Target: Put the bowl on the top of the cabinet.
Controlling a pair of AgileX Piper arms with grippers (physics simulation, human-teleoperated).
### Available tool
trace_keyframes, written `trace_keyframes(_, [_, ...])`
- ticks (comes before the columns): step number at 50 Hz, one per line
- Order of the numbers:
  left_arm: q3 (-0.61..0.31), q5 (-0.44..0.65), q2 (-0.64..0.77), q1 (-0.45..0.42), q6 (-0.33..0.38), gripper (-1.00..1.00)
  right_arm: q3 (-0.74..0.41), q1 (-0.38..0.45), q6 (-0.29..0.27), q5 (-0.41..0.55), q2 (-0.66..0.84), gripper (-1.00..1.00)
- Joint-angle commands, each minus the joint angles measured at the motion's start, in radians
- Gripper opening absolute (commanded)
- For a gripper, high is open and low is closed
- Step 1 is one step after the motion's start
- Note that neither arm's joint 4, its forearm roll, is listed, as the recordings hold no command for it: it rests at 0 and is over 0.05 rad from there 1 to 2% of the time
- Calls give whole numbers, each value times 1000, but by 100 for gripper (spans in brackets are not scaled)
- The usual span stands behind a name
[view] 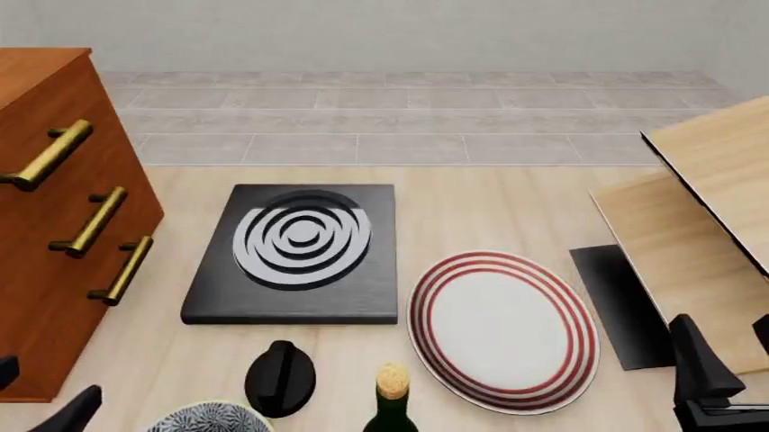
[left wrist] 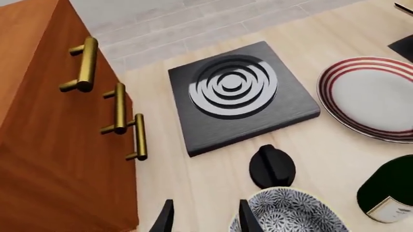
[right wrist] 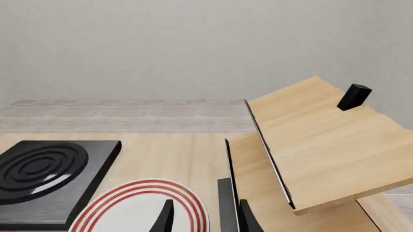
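Bowl (left wrist: 290, 212) sits ungrasped on the tabletop (view: 481, 207); your left claw (left wrist: 205, 217) hangs wide beside it. Approach step: straddle its rim, grip, then lift toward the cabinet (view: 49, 234).

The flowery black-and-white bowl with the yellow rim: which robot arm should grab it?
The left one, probably. The flowery black-and-white bowl sits right beside the left gripper, whose fingers are open, and the tall reddish-brown wooden cabinet is on that side too. The right gripper is over by the red-ringed white plate.
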Motion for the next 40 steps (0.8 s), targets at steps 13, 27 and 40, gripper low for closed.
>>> trace_keyframes(13, [-25,130,21,-93,-45,100,0,0,0,0,0,100])
trace_keyframes(27, [-49,169,45,-151,-71,100,0,0,0,0,0,100])
trace_keyframes(40, [-38,183,75,-198,-139,100,0,0,0,0,0,100])
